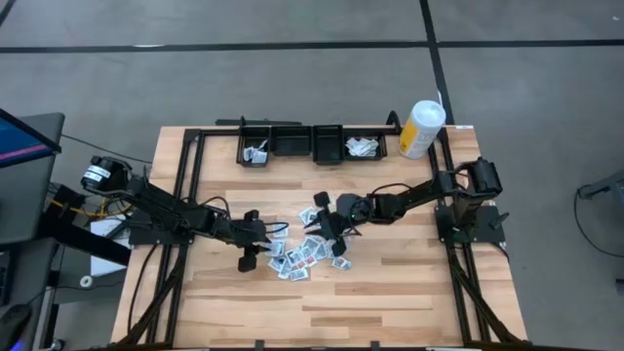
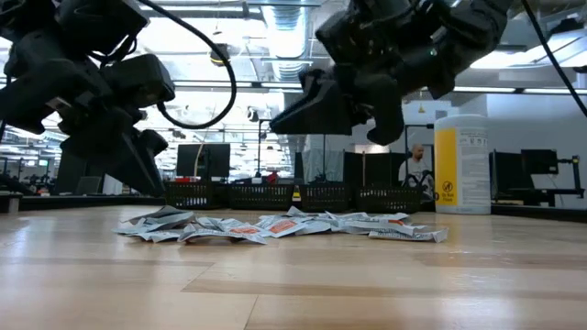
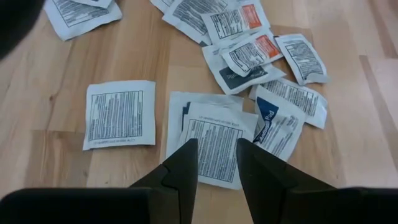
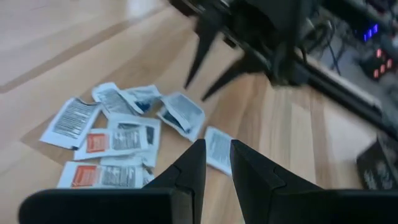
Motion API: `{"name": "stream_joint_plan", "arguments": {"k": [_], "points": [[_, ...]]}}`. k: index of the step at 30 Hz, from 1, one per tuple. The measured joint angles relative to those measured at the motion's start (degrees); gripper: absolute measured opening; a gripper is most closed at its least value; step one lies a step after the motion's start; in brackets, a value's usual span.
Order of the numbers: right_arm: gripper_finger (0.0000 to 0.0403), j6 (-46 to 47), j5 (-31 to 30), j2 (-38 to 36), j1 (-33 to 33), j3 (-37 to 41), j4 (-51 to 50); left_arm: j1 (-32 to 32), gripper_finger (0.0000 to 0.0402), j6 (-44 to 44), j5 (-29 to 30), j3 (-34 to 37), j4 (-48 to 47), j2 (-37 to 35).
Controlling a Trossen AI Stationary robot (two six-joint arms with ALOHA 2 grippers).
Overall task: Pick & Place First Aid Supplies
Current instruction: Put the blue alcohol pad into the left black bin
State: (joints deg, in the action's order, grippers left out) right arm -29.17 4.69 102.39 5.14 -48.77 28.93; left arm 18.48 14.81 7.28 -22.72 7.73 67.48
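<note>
Butcher-block table [image 1: 390, 292] under both arms, black bins [image 1: 312, 144] along the twelve o'clock edge, a white-and-yellow canister [image 1: 421, 128] beside them. The first aid packets [image 1: 304, 252] lie scattered at the table's centre. At nine o'clock of the pile, the left gripper [image 3: 216, 158] hovers over a white packet [image 3: 214, 143], fingers parted by a narrow gap, nothing held. The right gripper [image 4: 216, 160] hangs above the pile's three o'clock side, fingers narrower and empty. It looks like the picking step: next the left must drop straight down and pinch one packet. Overlapping neighbours crowd that packet; the arms sit near each other, but bare wood toward six o'clock leaves room.
</note>
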Motion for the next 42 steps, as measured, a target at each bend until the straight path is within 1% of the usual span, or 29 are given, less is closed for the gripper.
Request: {"name": "stream_joint_plan", "arguments": {"k": [6, 9, 13, 16, 18, 22, 27, 33, 35, 38, 42], "points": [[0.0069, -8.65, 0.00, 0.07, 3.16, -1.79, -1.56, 0.02, 0.0111, 1.04, 0.00, 0.00, -0.02, 0.00], [0.0069, -11.03, -0.03, 0.09, 4.66, -1.84, -1.69, 0.02, 0.0111, 2.99, -0.01, 0.00, -0.02, 0.00], [0.0067, -10.16, -0.49, 0.09, 6.33, -1.84, -1.15, 0.02, 0.0111, 6.58, 0.12, 0.00, 0.00, 0.00], [0.0067, -9.52, -0.63, 0.09, 7.11, -1.87, -0.49, 0.05, 0.0111, 9.83, 1.26, 0.00, 0.00, 0.00], [0.0067, -9.04, -0.82, 0.11, 7.35, -1.87, -0.36, 0.05, 0.0111, 11.85, 2.44, 0.00, 0.00, 0.02], [0.0067, -6.40, -0.92, 0.10, 7.63, -1.87, 0.30, 0.91, 0.0111, 15.11, 6.99, 0.00, 0.24, 1.45], [0.0067, -3.95, -0.94, 0.11, 7.63, -1.87, 0.23, 1.90, 0.0111, 15.71, 7.84, 0.00, 0.45, 4.64], [0.0067, -5.67, -2.20, 0.20, 7.56, -1.87, -0.31, 1.50, 0.0111, 15.60, 8.37, -0.07, 1.58, 7.15], [0.0067, -5.73, -2.26, 1.30, 7.24, -1.91, 0.87, 1.44, 0.0111, 15.58, 8.77, -0.11, 2.06, 7.48], [0.0067, -7.42, -4.24, 4.12, 7.05, -2.88, 0.46, 1.43, 0.0111, 15.50, 9.29, -0.11, 2.63, 7.67], [0.0067, -11.56, -10.73, 9.89, 7.22, -6.70, -0.45, 1.40, 0.0111, 15.49, 9.41, -0.07, 3.00, 7.69]]}}
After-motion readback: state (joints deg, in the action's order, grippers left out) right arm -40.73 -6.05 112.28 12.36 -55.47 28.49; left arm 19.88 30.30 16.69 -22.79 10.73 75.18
